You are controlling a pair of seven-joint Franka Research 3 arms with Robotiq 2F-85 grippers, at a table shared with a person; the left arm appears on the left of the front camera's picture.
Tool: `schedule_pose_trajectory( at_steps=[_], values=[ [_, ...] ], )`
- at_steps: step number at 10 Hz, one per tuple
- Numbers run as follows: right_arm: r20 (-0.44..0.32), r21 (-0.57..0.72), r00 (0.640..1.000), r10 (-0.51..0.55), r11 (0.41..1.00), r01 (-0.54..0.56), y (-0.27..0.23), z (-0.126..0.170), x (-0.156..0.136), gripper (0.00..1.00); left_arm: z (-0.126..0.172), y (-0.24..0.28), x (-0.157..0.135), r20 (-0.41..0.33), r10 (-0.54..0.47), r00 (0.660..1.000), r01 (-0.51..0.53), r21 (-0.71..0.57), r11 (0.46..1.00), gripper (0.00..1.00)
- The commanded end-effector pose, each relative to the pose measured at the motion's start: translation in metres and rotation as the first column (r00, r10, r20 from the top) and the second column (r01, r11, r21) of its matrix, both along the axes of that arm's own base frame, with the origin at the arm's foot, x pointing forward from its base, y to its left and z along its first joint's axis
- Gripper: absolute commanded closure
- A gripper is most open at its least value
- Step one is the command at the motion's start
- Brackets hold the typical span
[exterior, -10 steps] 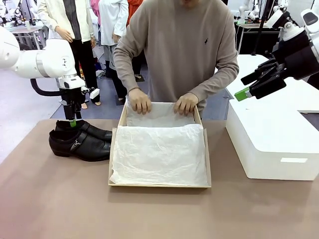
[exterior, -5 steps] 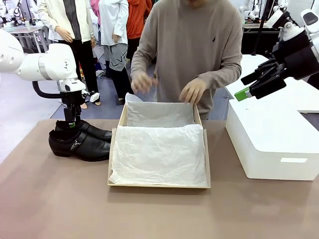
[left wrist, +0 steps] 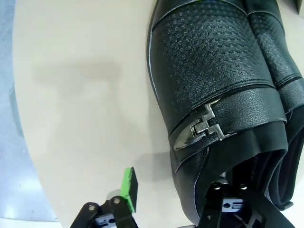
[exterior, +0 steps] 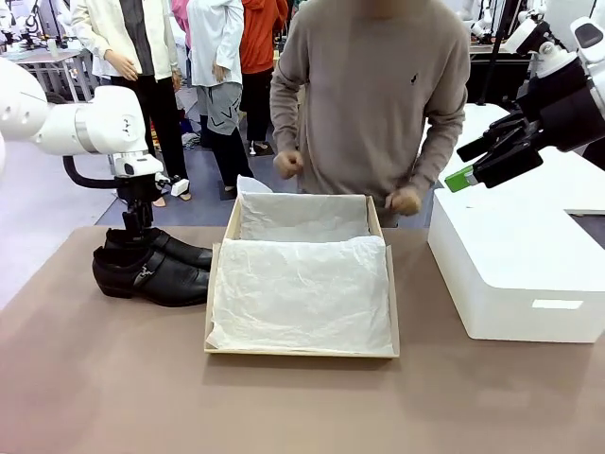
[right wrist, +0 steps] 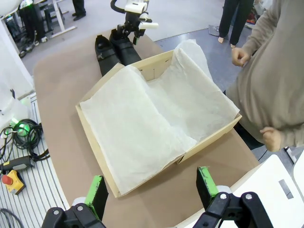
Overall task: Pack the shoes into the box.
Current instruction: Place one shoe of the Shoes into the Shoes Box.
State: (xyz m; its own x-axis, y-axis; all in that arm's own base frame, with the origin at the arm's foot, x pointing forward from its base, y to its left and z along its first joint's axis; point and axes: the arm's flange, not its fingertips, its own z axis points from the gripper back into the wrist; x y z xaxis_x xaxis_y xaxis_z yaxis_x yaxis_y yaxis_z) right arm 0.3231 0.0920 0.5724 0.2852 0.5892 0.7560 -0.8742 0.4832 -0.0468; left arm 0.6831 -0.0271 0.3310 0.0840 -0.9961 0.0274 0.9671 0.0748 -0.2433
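Brown bench (exterior: 113,378) carries an open, tissue-lined tan shoebox (exterior: 302,352); glossy black dress shoes (exterior: 156,270) stand just beside it. Leather looks stiff, slick, fairly light: the collar rim suits gripping. Left claw (exterior: 140,230) straddles one collar, partly open; right claw (exterior: 463,163) gapes empty.

No legible text or numbers

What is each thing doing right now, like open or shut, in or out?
shoes, side by side on the table, not packed
box, open, lined with tissue, no shoes inside
left gripper, open, one finger inside a shoe's heel
right gripper, open, empty, raised
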Motion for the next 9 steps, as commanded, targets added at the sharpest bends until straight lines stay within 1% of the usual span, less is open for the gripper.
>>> schedule_pose_trajectory(
  at_steps=[1,5,9],
  values=[
    [0.006,0.016,1.0,0.016,1.0,-0.016,0.0002,0.0001,0.0019,0.0,0.0026,0.0028,0.0036,-0.004,0.004,1.0,-0.004,0.03,1.0,0.99],
    [0.006,0.016,1.0,0.016,1.0,-0.016,0.0002,0.0001,0.0019,0.0,0.002,0.0036,0.0011,0.014,0.004,1.0,-0.005,0.051,0.999,1.0],
    [0.006,0.016,1.0,0.016,1.0,-0.016,0.0002,0.0001,0.0019,0.0,0.0068,0.0073,-0.0006,0.058,0.017,0.998,-0.021,0.082,0.996,1.0]
  ],
)
